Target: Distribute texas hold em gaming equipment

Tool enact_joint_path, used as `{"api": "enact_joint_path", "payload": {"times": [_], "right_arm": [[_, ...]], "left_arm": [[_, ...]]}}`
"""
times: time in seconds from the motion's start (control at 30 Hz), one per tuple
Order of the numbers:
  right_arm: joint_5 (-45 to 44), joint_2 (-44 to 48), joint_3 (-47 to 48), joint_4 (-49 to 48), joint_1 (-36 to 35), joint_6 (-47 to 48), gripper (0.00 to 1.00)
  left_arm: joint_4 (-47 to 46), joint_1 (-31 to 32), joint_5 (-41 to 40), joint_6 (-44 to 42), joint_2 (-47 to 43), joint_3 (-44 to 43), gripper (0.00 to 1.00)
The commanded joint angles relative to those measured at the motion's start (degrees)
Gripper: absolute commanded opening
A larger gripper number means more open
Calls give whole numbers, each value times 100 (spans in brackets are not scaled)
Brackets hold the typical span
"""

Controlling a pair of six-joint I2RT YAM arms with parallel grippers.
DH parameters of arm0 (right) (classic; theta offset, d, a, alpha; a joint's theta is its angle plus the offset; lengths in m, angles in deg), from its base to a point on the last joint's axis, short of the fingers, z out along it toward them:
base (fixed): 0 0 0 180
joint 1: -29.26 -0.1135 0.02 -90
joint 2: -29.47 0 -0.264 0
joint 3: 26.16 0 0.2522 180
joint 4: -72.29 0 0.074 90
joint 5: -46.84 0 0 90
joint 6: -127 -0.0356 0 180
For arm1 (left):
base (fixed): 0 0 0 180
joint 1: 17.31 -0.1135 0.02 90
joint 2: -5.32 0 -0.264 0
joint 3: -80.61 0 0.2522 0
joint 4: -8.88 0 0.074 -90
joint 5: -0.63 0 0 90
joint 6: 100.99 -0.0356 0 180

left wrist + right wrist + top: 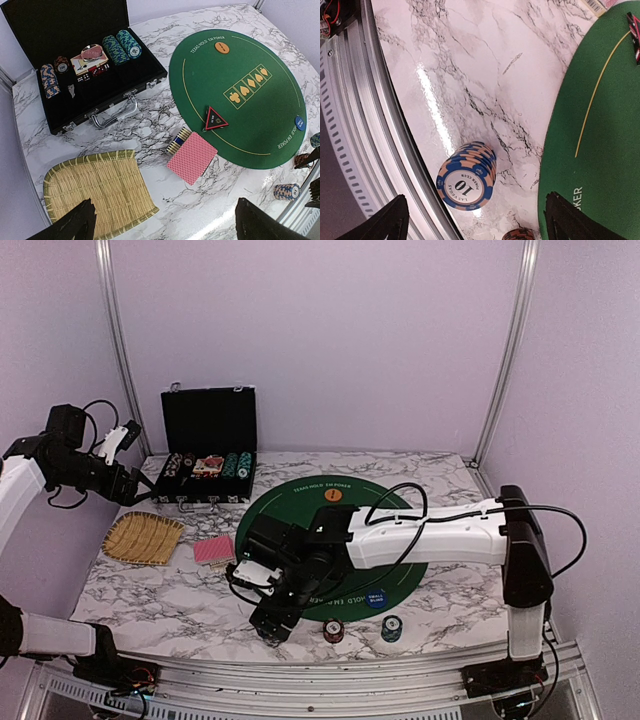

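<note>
Right hand (475,197) hangs, fingers apart, blue-orange chip stack (466,182) below them at lower centre; I see left hand (165,201) spread, empty.

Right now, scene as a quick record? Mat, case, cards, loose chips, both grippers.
mat: green round mat on marble table; orange disc, blue disc and triangle on it
case: black case open, chip rows inside
cards: red-backed deck between straw tray and mat
loose chips: blue-orange stack on the marble just off the mat
left gripper: open, high over the table, holding nothing
right gripper: open, blue-orange stack below its fingers, no contact seen
</note>
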Motion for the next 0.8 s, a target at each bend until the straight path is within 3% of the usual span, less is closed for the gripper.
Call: {"api": "enact_joint_path", "payload": {"times": [0.0,0.77], "right_arm": [[14,-242,264,79,-108,125,91],[-128,-698,592,122,-185,260,58]], "left_arm": [[168,-19,69,-14,-31,35,99],[176,-18,-27,-84,-45,-18,99]]}}
